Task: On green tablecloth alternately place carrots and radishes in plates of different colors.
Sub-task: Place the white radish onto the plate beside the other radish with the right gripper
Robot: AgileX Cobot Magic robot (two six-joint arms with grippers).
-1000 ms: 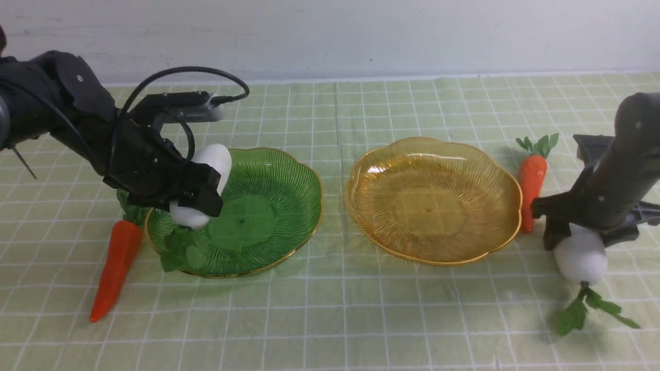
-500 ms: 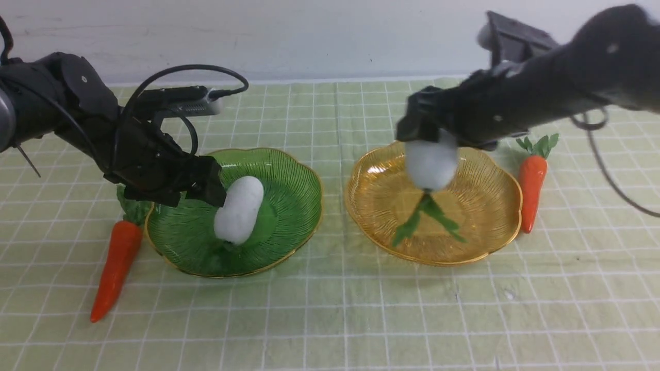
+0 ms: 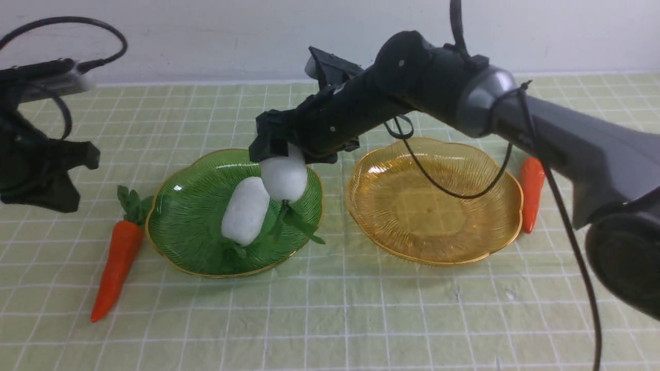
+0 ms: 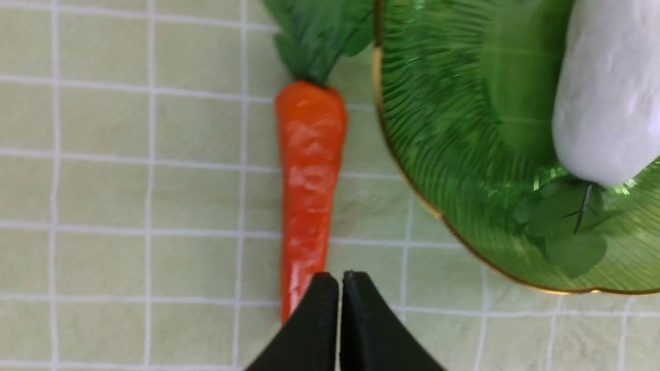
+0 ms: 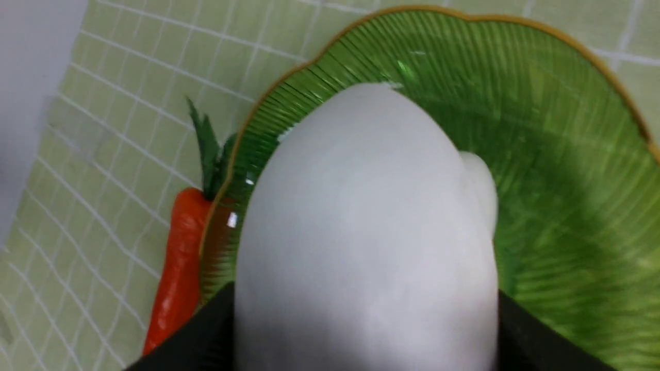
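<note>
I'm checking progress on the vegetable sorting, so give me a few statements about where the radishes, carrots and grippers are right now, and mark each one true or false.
1. The amber plate holds a radish. False: nothing lies in it.
2. The right gripper holds the upper radish over the green plate. True.
3. The lower radish lies in the green plate. True.
4. The left gripper grips a carrot. False: it is shut on nothing; the left carrot lies on the tablecloth.
5. The right carrot lies on the tablecloth beside the amber plate. True.
</note>
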